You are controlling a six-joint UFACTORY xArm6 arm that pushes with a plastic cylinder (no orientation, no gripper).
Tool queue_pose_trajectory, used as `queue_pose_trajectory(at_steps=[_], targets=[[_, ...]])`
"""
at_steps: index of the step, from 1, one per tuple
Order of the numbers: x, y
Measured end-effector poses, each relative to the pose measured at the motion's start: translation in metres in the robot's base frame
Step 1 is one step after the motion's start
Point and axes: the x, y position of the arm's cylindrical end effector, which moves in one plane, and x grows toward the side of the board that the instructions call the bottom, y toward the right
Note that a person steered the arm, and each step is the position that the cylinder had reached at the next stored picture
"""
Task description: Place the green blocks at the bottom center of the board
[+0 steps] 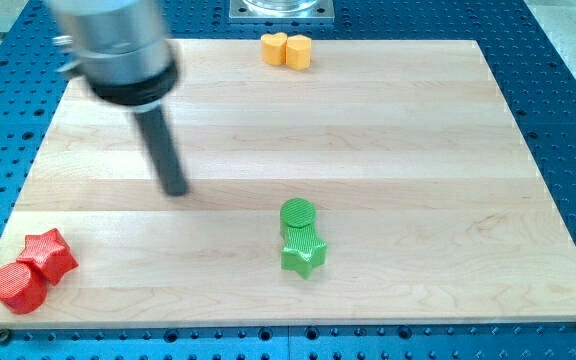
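Observation:
A green round block point(298, 215) and a green star block point(303, 252) sit touching each other, the star just below the round one, near the bottom middle of the wooden board point(388, 150). My tip point(175, 190) rests on the board to the left of the green blocks and slightly above them, well apart from them. The rod rises from the tip to the arm's grey body at the view's top left.
A red star block point(49, 254) and a red round block point(18, 286) touch at the board's bottom left corner. Two yellow blocks point(286, 49), one heart-shaped, sit together at the top edge. Blue perforated table surrounds the board.

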Motion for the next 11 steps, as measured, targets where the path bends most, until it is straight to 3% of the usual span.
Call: queue_pose_trajectory(at_steps=[2, 4, 5, 7, 10, 11], targets=[[-0.012, 0.044], [-0.035, 0.215], [-0.019, 0.197], [-0.007, 0.082], [0.04, 0.087], [0.027, 0.108]])
